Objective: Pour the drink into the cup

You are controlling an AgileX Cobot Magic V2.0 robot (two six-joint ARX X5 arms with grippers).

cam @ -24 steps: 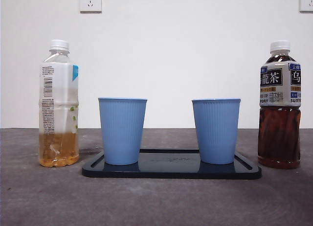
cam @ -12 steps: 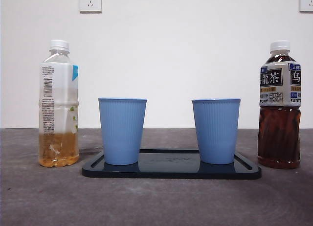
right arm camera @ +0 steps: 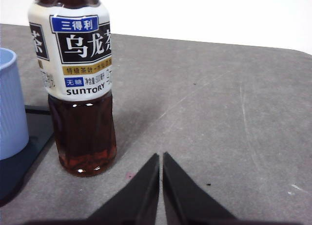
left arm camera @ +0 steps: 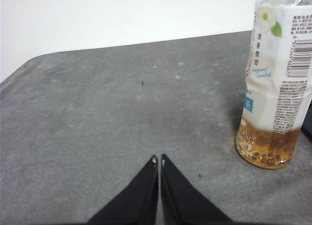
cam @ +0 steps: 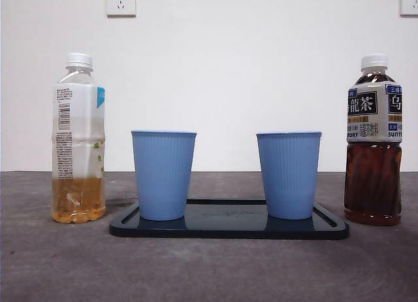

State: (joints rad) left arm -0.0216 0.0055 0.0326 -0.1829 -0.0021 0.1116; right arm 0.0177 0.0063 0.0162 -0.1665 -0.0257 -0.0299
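A: What is laid out on the table point(cam: 209, 269), taken from the left?

B: A pale bottle point(cam: 78, 140) with a white cap, about a quarter full of amber drink, is seen standing upright at the far left. Next, two blue cups, the left cup point(cam: 163, 174) and the right cup point(cam: 289, 174), are set upright and apart on a dark tray point(cam: 228, 229). A dark tea bottle point(cam: 373, 142), capped and largely full, is placed at the far right, just off the tray.

A: And the grippers?

B: Neither is seen from the front. The left gripper point(left arm camera: 158, 159) is held low over bare table with its jaws pressed together and nothing between them, the pale bottle near it to one side. The right gripper point(right arm camera: 161, 156) is likewise closed and empty, the dark tea bottle standing near it beside the right cup.

A: How is the step in hand best done?

B: A reach for a bottle is judged to be the step. The jaws must be spread wide before the approach, and the body should be taken at mid height, level, so that the bottle is not tipped. Both caps are on, so nothing can be poured until one is removed.
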